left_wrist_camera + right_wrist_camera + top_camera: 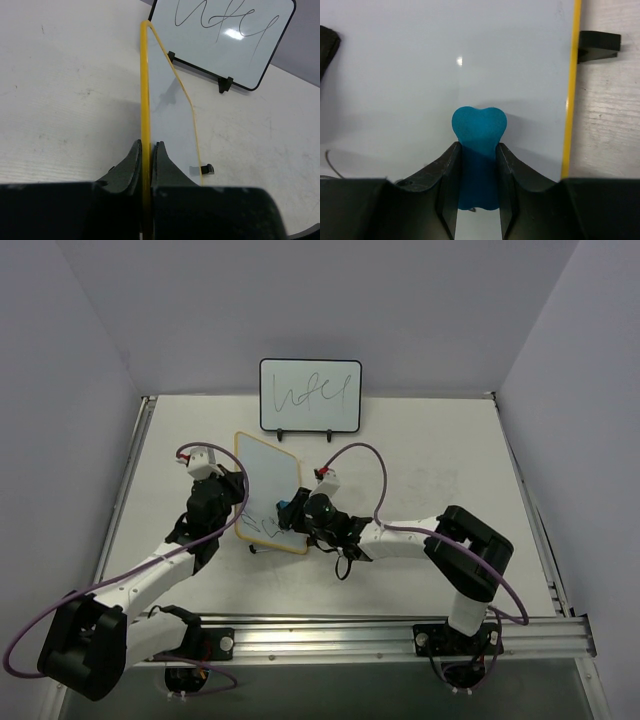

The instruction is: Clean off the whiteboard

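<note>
The whiteboard has a yellow-tan frame and stands tilted on the table between my two arms. Dark scribbles show on its lower part in the top view. My left gripper is shut on the board's left frame edge, one finger on each side of the rim. My right gripper is shut on a blue eraser pad, whose tip rests against the white surface. The stretch of board in the right wrist view is unmarked, apart from bits of dark scribble at the lower left and beside the eraser.
A black-framed upright whiteboard with one scribble line stands at the back of the table on black feet. A black clip foot sticks out from the held board's edge. Aluminium rails border the table.
</note>
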{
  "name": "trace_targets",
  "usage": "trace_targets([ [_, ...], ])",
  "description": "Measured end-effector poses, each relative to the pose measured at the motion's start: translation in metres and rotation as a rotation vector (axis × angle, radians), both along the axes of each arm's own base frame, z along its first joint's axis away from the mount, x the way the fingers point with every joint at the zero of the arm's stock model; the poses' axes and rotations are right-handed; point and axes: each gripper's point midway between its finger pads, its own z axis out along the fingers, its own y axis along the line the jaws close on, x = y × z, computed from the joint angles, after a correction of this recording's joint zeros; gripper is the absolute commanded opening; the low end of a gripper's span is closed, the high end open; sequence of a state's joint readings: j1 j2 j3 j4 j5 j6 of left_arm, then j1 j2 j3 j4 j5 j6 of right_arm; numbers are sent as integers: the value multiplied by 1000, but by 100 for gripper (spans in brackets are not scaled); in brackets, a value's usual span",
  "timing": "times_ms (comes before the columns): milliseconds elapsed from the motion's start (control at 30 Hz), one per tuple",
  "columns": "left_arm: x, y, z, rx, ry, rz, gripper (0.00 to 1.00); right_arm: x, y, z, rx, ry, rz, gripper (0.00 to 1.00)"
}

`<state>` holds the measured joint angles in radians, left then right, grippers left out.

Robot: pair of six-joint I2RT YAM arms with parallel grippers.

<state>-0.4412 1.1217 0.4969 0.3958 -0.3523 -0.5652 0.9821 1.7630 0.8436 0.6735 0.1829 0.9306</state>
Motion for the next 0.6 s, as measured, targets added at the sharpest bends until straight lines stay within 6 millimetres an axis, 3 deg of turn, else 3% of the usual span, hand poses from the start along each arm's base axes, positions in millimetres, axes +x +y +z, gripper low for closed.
trace_targets([
  [333, -1, 0, -4, 8, 14, -5, 2, -20, 47, 45, 13, -61, 74, 0],
  [600, -2, -1, -4, 7, 15, -13, 2, -29, 45, 46, 71, -60, 81, 0],
])
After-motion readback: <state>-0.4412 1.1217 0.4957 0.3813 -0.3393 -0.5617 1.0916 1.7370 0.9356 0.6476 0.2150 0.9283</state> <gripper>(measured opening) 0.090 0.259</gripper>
